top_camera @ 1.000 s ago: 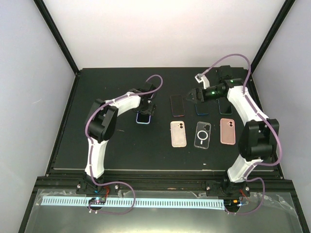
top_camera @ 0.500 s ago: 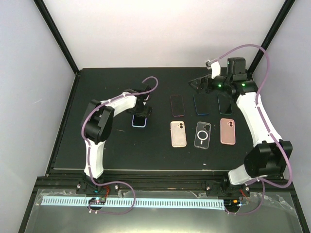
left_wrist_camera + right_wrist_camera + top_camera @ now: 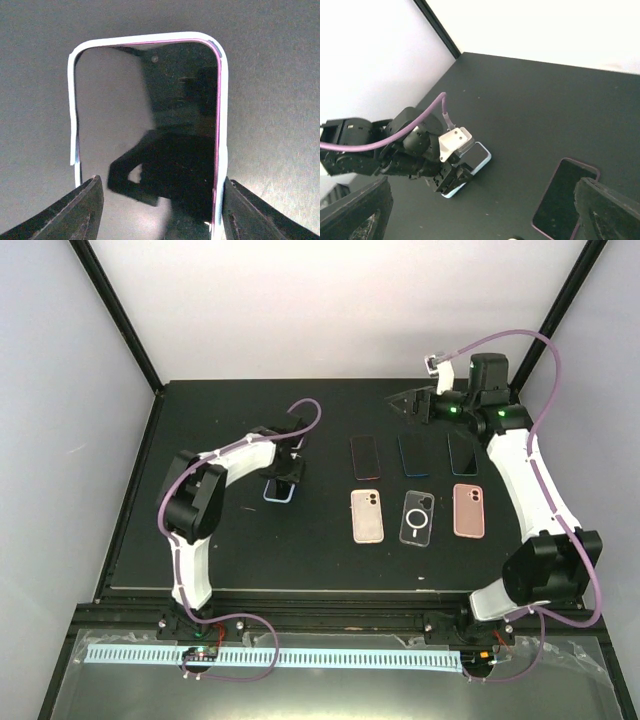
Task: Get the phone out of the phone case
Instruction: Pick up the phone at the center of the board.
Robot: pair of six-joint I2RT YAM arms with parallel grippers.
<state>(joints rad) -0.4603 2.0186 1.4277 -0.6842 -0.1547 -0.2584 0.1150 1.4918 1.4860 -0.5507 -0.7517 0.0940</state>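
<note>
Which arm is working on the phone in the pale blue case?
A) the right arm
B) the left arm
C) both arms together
B: the left gripper has a finger on each side of the cased phone, while the right gripper hangs open far off to the right, holding nothing.

We are looking into a robotics lab test cell. A matte black table [image 3: 200,430] sits boxed in by plain white panels [image 3: 330,300] and black frame posts [image 3: 115,310]. At six o'clock a black extrusion rail [image 3: 340,615] carries two arm bases [image 3: 190,615], with a white slotted cable duct [image 3: 330,657] just below it. Toward two o'clock, phones [image 3: 365,456] and cases [image 3: 367,515] lie in neat rows, like set-out test samples.
</note>
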